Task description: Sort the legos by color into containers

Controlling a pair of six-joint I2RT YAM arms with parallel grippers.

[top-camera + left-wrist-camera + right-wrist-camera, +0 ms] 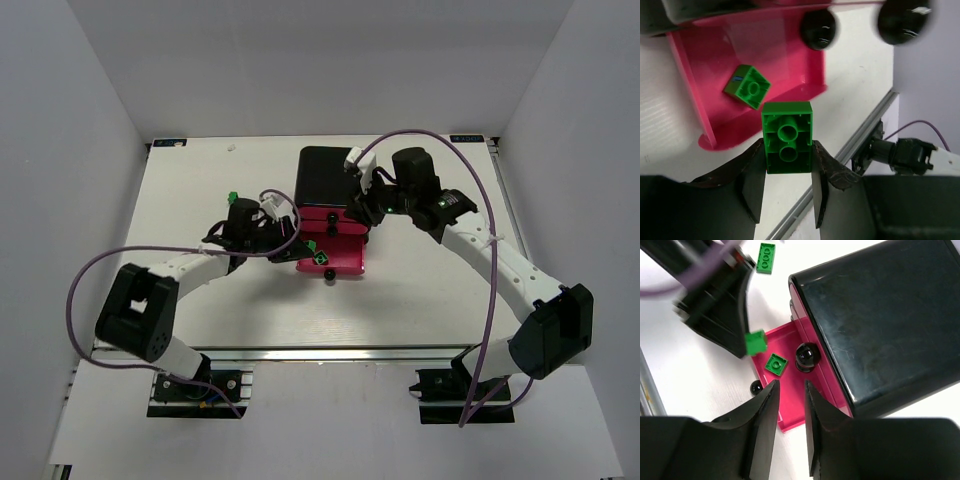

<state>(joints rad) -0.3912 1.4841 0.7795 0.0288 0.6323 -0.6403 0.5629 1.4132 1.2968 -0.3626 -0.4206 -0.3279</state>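
Our left fingers (752, 186) are clamped on a green brick (787, 137), its hollow underside turned to the wrist camera. The brick hangs at the rim of the pulled-out bottom drawer (785, 55). This drawer juts from the black casing (328, 172) toward the near edge of the desk (420, 300). A second green brick (747, 86) already lies on the drawer floor.

We judge the step in hand to be the drop. To do it well, we should carry the brick in until it is plainly inside the pink walls. Then we lower it close to the floor, beside the brick lying there and not on it, and only then part the fingers. That way it cannot bounce over the low rim.

Our right fingers (762, 420) stand slightly apart with nothing between them, above the drawer and beside the casing.

The two upper drawers show only as pink slivers and blurred black knobs (818, 27), so we cannot see their contents. We can make out no purple or yellow-green piece. One more green piece (231, 198) lies toward the far-left corner.
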